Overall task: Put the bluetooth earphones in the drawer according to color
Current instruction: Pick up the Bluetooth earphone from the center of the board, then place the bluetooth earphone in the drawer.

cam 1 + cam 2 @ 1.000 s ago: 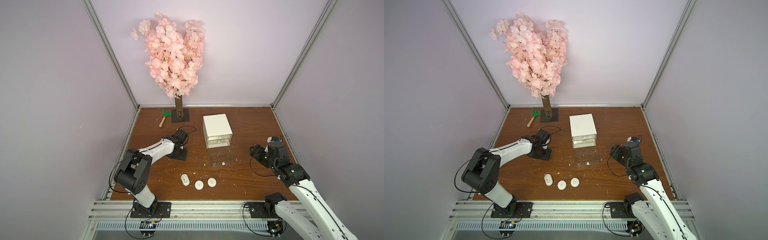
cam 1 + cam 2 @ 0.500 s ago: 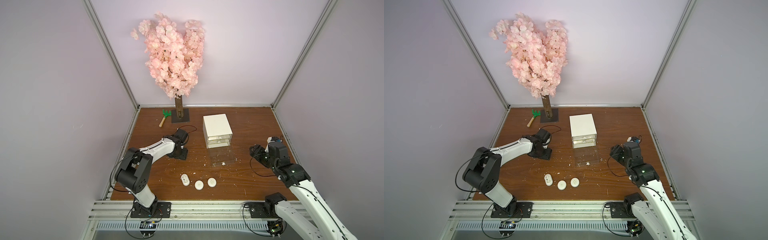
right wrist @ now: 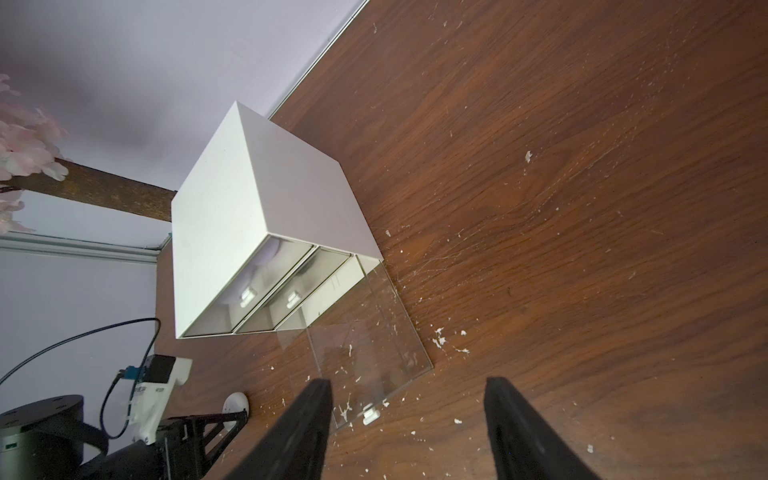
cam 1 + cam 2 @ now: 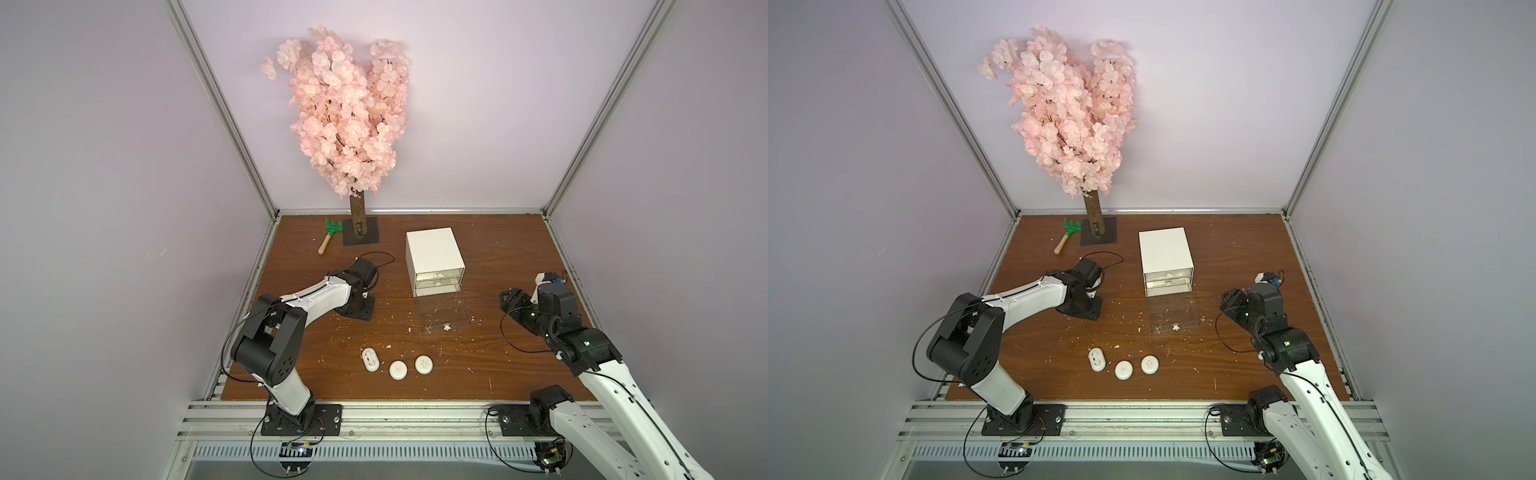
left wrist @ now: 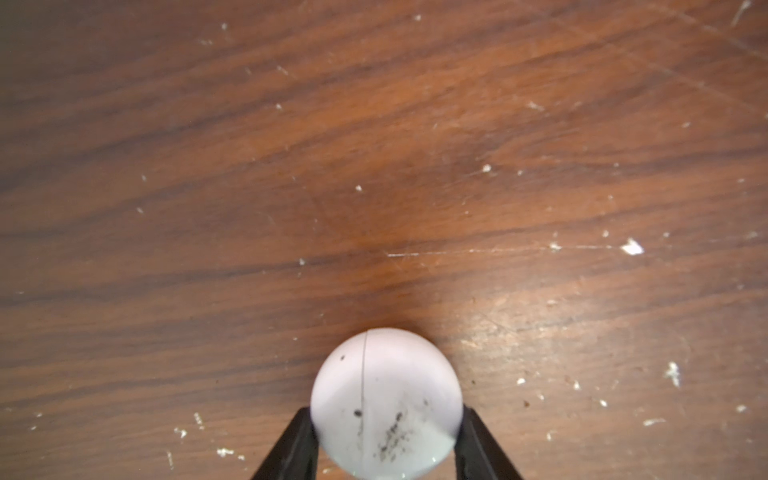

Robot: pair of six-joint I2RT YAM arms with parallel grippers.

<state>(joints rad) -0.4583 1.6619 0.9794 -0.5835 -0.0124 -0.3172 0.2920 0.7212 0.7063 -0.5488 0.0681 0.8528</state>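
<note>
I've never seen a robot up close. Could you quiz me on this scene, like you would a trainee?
1. True or false: the cabinet's bottom drawer is pulled out.
2. How many white cases lie loose in a row on the table?
3. What sits between the left gripper's fingers? A) a spoon B) a white round case C) nothing

Key: 1 true; 2 three; 3 B.

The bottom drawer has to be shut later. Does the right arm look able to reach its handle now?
Probably yes: the right gripper is open and faces the pulled-out bottom drawer, its handle just ahead with nothing in between.
</note>
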